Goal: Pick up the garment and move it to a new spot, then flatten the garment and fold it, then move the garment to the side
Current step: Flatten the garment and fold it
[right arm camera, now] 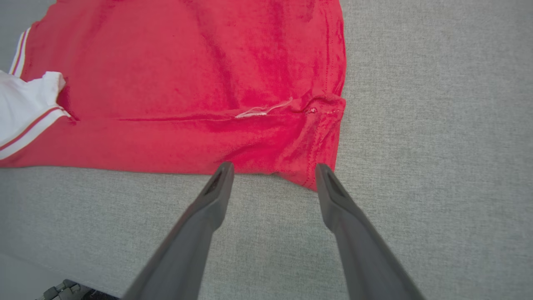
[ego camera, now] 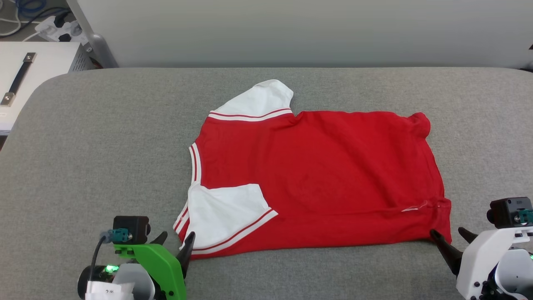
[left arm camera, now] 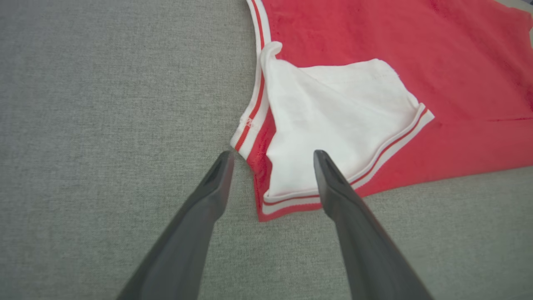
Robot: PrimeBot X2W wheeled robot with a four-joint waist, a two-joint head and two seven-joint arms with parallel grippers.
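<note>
On the broad desk (ego camera: 104, 137), padded in grey woven cloth with rounded far corners, the red jersey-style T-shirt with white short sleeves (ego camera: 316, 175) lies spread near the middle, slightly towards the robot's right. Its collar end points to the robot's left and its hem to the right. The knit looks soft and faintly napped, with shallow creases running across the body. The far white sleeve (ego camera: 260, 100) sticks out flat past the shoulder. The near white sleeve (ego camera: 225, 210) is folded inward over the red body as a rough triangle, its cuff edged with red-and-white stripes. Matching striped trim follows the collar edge (ego camera: 194, 162). A straight fold line runs along the near side towards the hem corner, where the cloth bunches and a small white scrap (right arm camera: 262, 110) shows.

The left hand (ego camera: 178, 235), on its bright green plastic mount, has its two long, dark, tapered fingers spread wide and holds nothing. In the left wrist view, one tip (left arm camera: 322, 160) lies over the folded sleeve's cuff and the other (left arm camera: 225, 160) is over bare cloth just beside the shoulder trim. The right hand (ego camera: 447, 231), on a white mount, is equally wide and empty, its tips at the shirt's near hem corner (right arm camera: 320, 175). I cannot tell whether any tip touches the fabric.
</note>
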